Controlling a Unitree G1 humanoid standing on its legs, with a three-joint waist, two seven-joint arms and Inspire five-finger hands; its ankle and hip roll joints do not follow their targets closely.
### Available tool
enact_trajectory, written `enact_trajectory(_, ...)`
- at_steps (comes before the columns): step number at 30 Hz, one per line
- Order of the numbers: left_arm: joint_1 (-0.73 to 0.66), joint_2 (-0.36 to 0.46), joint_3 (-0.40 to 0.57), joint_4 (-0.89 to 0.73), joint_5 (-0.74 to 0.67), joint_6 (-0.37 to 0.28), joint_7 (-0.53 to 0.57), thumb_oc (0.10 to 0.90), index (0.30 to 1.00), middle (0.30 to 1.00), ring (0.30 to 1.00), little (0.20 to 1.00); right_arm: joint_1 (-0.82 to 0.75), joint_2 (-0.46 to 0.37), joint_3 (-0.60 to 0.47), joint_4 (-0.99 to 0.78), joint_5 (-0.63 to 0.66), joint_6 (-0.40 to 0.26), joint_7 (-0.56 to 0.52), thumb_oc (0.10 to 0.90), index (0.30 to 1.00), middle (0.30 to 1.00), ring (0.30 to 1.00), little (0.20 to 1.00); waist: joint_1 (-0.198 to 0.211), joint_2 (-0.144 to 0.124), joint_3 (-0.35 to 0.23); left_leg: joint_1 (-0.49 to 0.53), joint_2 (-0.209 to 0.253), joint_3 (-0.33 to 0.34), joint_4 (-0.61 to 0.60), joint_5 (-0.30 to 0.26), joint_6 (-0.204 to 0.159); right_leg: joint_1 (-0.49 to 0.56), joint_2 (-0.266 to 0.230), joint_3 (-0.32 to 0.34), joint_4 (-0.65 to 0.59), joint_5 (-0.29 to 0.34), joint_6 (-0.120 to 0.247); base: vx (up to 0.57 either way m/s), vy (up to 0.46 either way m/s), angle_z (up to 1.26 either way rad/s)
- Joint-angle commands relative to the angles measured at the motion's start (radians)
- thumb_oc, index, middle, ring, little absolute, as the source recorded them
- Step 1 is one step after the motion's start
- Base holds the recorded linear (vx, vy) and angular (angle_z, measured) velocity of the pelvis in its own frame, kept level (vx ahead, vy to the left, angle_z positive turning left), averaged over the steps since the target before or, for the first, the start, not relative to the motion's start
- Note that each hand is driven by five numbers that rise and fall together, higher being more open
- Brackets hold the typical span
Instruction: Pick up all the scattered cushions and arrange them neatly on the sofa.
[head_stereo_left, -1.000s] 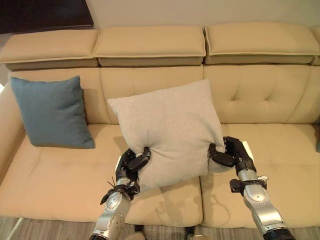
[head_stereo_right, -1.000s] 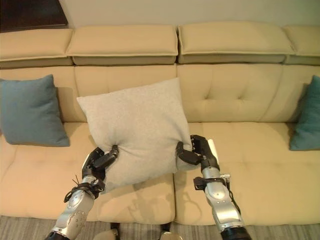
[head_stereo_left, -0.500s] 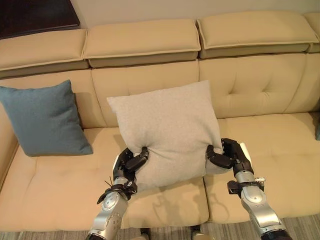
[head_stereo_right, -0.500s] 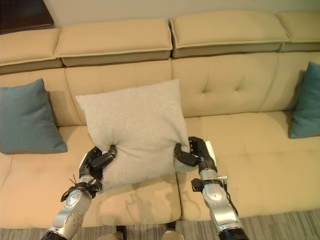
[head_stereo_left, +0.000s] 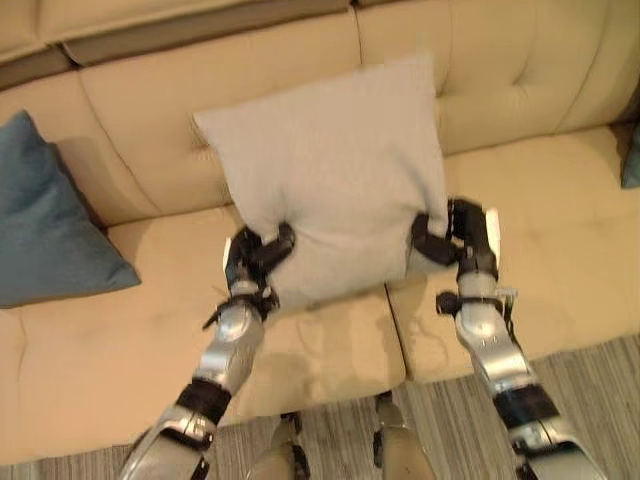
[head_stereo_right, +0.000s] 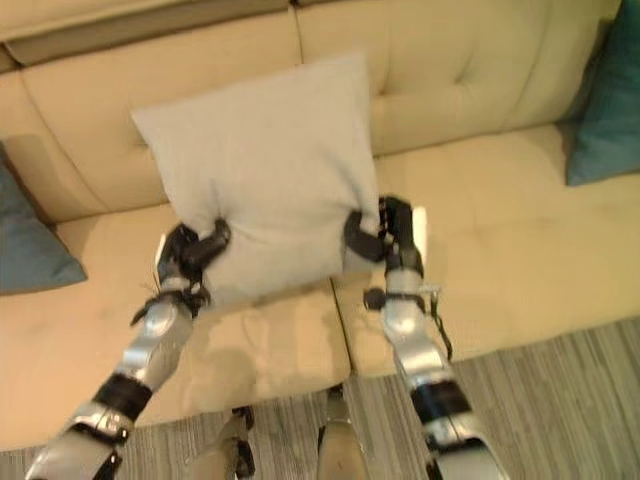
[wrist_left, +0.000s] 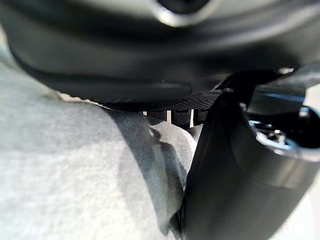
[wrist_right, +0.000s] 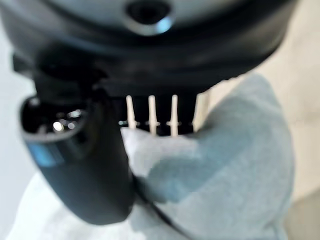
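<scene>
A light grey cushion (head_stereo_left: 330, 170) hangs upright over the tan sofa (head_stereo_left: 120, 340), in front of its backrest. My left hand (head_stereo_left: 250, 258) pinches the cushion's lower left corner and my right hand (head_stereo_left: 455, 235) pinches its lower right corner. In the left wrist view the thumb (wrist_left: 235, 175) presses grey fabric (wrist_left: 75, 170) against the fingers. The right wrist view has the thumb (wrist_right: 85, 165) clamped on a bunched corner (wrist_right: 225, 165) of the cushion. A teal cushion (head_stereo_left: 45, 230) leans on the backrest at the sofa's left end. Another teal cushion (head_stereo_right: 605, 100) stands at the right end.
Bare seat cushions (head_stereo_left: 540, 260) lie below and to both sides of the held cushion. A striped grey carpet (head_stereo_right: 560, 390) runs along the sofa's front edge.
The camera has dipped and moved closer, so the sofa's top has slid out of view. Both hands keep their hold, and the grey cushion sits lower.
</scene>
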Motion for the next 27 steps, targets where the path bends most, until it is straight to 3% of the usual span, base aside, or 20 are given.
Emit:
enact_trajectory(1, -0.302, 0.018, -0.083, -0.079, 0.178, -0.18, 0.003, 0.4, 0.3, 0.3, 0.3, 0.3, -0.311, 0.019, 0.078, -0.102, -0.099, -0.17, -0.094, 0.4, 0.3, 0.3, 0.3, 0.3, 0.001, -0.006, -0.063, -0.024, -0.064, -0.095, 0.0, -0.092, -0.011, -0.008, 0.096, -0.014, 0.005, -0.067, 0.033, -0.02, -0.038, -0.04)
enact_trajectory(10, -0.524, 0.035, -0.104, 0.096, 0.229, -0.175, 0.069, 0.4, 0.3, 0.3, 0.3, 0.3, -0.531, -0.012, 0.125, 0.041, -0.204, -0.138, -0.237, 0.4, 0.3, 0.3, 0.3, 0.3, 0.002, -0.007, -0.054, -0.104, -0.066, -0.109, 0.0, -0.072, -0.017, -0.092, 0.099, -0.013, 0.005, -0.057, 0.034, -0.02, -0.016, 0.0)
enact_trajectory(14, -0.742, 0.052, -0.161, 0.323, 0.186, -0.139, 0.057, 0.4, 0.3, 0.3, 0.3, 0.3, -0.744, -0.021, 0.224, 0.272, -0.131, -0.1, -0.257, 0.4, 0.3, 0.3, 0.3, 0.3, 0.01, -0.005, -0.032, -0.174, -0.065, -0.118, 0.0, -0.052, -0.023, -0.16, 0.101, -0.02, 0.005, -0.04, 0.038, -0.06, -0.04, 0.06)
enact_trajectory(16, -0.771, 0.056, -0.173, 0.36, 0.168, -0.128, 0.045, 0.4, 0.3, 0.3, 0.3, 0.3, -0.773, -0.026, 0.241, 0.306, -0.11, -0.089, -0.252, 0.4, 0.3, 0.3, 0.3, 0.3, 0.008, -0.003, -0.028, -0.183, -0.065, -0.118, 0.0, -0.048, -0.024, -0.169, 0.101, -0.022, 0.005, -0.038, 0.038, -0.04, -0.029, 0.04)
enact_trajectory(17, -0.817, 0.094, -0.207, 0.423, 0.161, -0.102, 0.013, 0.4, 0.3, 0.3, 0.3, 0.3, -0.819, -0.029, 0.273, 0.379, -0.061, -0.076, -0.228, 0.4, 0.3, 0.3, 0.3, 0.3, 0.006, -0.001, -0.014, -0.2, -0.066, -0.117, 0.0, -0.042, -0.027, -0.188, 0.102, -0.019, 0.005, -0.031, 0.04, -0.04, -0.018, 0.03)
enact_trajectory(18, -0.82, 0.095, -0.208, 0.424, 0.16, -0.103, 0.012, 0.712, 0.768, 0.768, 0.768, 0.768, -0.822, -0.029, 0.274, 0.381, -0.06, -0.077, -0.227, 0.4, 0.3, 0.3, 0.3, 0.3, 0.006, -0.001, -0.013, -0.201, -0.066, -0.116, 0.0, -0.041, -0.027, -0.188, 0.102, -0.019, 0.005, -0.03, 0.04, -0.05, -0.014, -0.01)
enact_trajectory(19, -0.846, 0.108, -0.229, 0.46, 0.153, -0.088, -0.013, 0.8, 0.9, 0.9, 0.9, 0.9, -0.846, -0.039, 0.293, 0.422, -0.025, -0.068, -0.198, 0.507, 0.46, 0.46, 0.46, 0.46, 0.005, -0.001, -0.006, -0.208, -0.066, -0.115, 0.0, -0.038, -0.028, -0.194, 0.102, -0.02, 0.005, -0.027, 0.04, -0.04, -0.012, -0.08)
enact_trajectory(20, -0.866, 0.125, -0.249, 0.479, 0.152, -0.078, -0.032, 0.8, 0.9, 0.9, 0.9, 0.9, -0.868, -0.053, 0.314, 0.447, 0.006, -0.063, -0.173, 0.598, 0.596, 0.596, 0.596, 0.596, 0.006, 0.001, 0.0, -0.213, -0.068, -0.116, 0.0, -0.036, -0.029, -0.2, 0.104, -0.018, 0.005, -0.025, 0.042, -0.05, -0.019, -0.16)
enact_trajectory(21, -0.871, 0.139, -0.255, 0.477, 0.141, -0.075, -0.045, 0.8, 0.9, 0.9, 0.9, 0.9, -0.889, -0.066, 0.332, 0.463, 0.021, -0.052, -0.154, 0.8, 0.9, 0.9, 0.9, 0.9, 0.008, 0.004, 0.008, -0.217, -0.068, -0.117, 0.0, -0.036, -0.03, -0.204, 0.103, -0.019, 0.005, -0.023, 0.042, -0.03, -0.019, -0.18)
enact_trajectory(27, -0.755, 0.157, -0.222, 0.382, 0.062, -0.079, -0.086, 0.8, 0.9, 0.9, 0.9, 0.9, -0.848, -0.117, 0.352, 0.429, 0.079, -0.025, -0.105, 0.8, 0.9, 0.9, 0.9, 0.9, 0.02, 0.007, 0.025, -0.216, -0.075, -0.121, 0.0, -0.032, -0.033, -0.205, 0.108, -0.029, 0.005, -0.021, 0.041, 0.0, -0.018, 0.04)
